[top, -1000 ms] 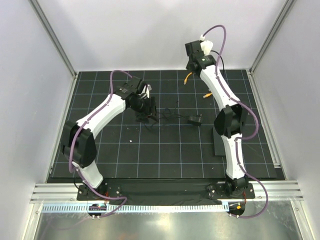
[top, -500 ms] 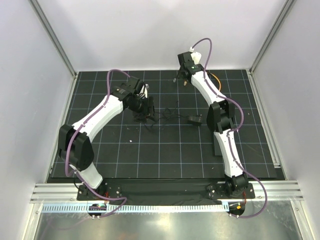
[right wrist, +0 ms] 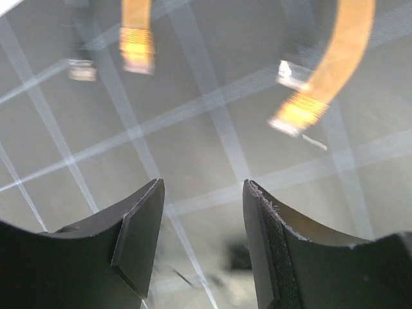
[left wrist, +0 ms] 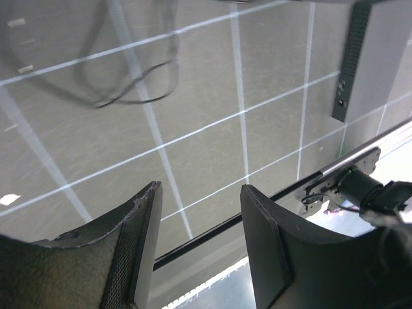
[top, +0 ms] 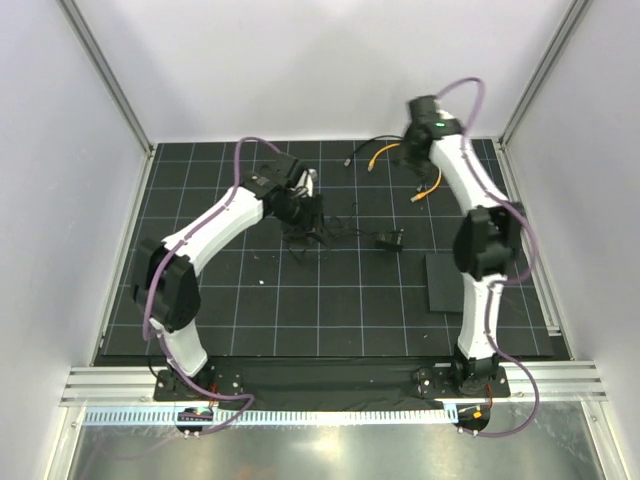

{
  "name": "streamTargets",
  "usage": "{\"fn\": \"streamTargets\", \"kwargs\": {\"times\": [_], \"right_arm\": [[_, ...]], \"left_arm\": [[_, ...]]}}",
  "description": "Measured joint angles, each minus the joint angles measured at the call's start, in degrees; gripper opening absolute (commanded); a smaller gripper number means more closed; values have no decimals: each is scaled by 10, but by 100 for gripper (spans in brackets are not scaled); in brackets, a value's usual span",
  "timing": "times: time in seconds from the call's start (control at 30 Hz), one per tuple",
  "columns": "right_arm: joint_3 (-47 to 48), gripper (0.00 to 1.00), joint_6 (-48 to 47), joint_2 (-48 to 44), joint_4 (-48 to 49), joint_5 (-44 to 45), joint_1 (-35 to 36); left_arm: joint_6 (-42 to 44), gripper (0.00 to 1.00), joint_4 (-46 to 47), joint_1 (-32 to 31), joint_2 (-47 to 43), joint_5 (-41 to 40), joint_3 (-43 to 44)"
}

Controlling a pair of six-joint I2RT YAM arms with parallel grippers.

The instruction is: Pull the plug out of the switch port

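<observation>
White walls (top: 300,60) close in a black gridded mat (top: 330,310) that covers the whole floor of the cell. Both arms reach out from the near edge. The left arm (top: 215,225) bends in toward the middle, and the right arm (top: 455,170) stretches to the far right corner.

Half a second ago the right arm's wrist was further left. It has swung right since then, so the flat black switch box (top: 450,283) on the right of the mat now lies fully in sight, near the arm's lower link. The left wrist has edged a little to the right.

The switch port (left wrist: 340,101) is in the box's dark edge, too small to tell what, if anything, sits in it. The orange cable (top: 385,150) curls across the far squares, well apart from the box. In the right wrist view a plug (right wrist: 293,119) on it lies blurred on the mat.

The right gripper (right wrist: 204,183) hangs over those ends with its fingers spread and nothing between them. The left gripper (left wrist: 201,190) is the same — fingers apart, only bare mat in the gap. It is near a tangle of thin black wire (top: 315,228) that trails to a small adapter block (top: 390,240).
</observation>
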Motion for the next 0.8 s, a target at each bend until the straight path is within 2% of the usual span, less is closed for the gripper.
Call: {"fn": "streamTargets", "kwargs": {"times": [0.1, 0.17, 0.23, 0.47, 0.53, 0.67, 0.8], "right_arm": [[-104, 59, 14, -95, -42, -42, -81], [-181, 59, 20, -163, -60, -57, -141], [-268, 58, 22, -233, -72, -67, -191], [-533, 57, 32, -469, -105, -119, -283], [-589, 57, 36, -498, -103, -138, -305], [-662, 57, 40, -493, -85, -164, -319], [-685, 54, 39, -464, -67, -179, -344]], "left_arm": [[-2, 51, 7, -34, 37, 6, 30], [-10, 42, 14, -60, 63, 10, 52], [-16, 38, 20, -84, 88, 16, 78], [-39, 39, 35, -162, 191, 30, 184], [-49, 39, 45, -179, 217, 37, 211], [-73, 39, 67, -206, 273, 50, 261], [-102, 36, 86, -221, 339, 57, 320]]}}
